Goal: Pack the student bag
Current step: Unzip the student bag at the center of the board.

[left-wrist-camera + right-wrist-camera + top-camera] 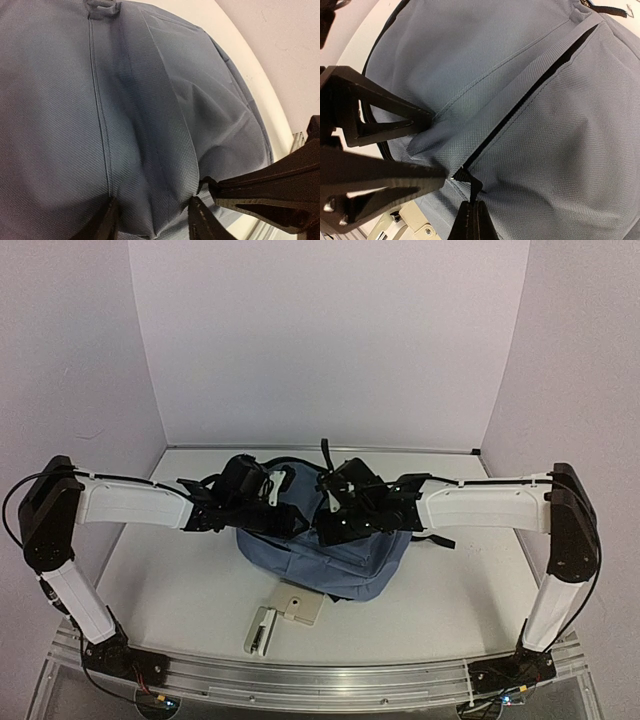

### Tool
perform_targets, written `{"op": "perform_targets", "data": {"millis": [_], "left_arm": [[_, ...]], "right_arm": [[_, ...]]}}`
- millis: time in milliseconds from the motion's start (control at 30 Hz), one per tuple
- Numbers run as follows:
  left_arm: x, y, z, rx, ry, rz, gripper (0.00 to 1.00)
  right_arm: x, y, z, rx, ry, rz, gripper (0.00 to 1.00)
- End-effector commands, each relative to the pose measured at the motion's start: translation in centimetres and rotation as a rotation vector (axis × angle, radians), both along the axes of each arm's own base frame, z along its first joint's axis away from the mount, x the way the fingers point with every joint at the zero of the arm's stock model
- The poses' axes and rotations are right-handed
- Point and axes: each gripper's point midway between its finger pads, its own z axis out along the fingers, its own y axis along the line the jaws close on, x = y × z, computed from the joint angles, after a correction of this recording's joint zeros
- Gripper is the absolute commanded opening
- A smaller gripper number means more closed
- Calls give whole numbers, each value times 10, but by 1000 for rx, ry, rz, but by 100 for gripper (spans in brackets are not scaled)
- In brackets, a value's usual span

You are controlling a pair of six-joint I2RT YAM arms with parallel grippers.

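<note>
The left gripper [152, 217] has its black jaws apart astride a raised fold of ribbed cloth; I cannot tell whether they pinch it. The student bag [335, 560], soft slate-blue weave with black zip trim, slumps in the middle of the white table [170, 580]. The right gripper [471, 217] is closed on the black tab at the end of the zip.

Left arm [130, 502], right arm [480, 505] converge over student bag [345, 565], blocking overhead access. Beige flat object [285, 618] sits just off bag's near edge. Table [170, 580] bare both flanks.
</note>
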Motion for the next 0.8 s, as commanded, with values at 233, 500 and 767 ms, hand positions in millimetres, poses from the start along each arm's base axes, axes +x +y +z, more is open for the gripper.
{"op": "perform_targets", "data": {"millis": [233,500,767], "left_arm": [[2,-14,-3,68,-25,-19,14],[-8,-7,-9,91,-7,-10,0],[-14,-1,-6,88,-4,8,0]], "right_arm": [[14,-2,46,81,-108,-67,0],[36,-16,68,41,-228,-172,0],[65,-29,73,-11,-298,-255,0]]}}
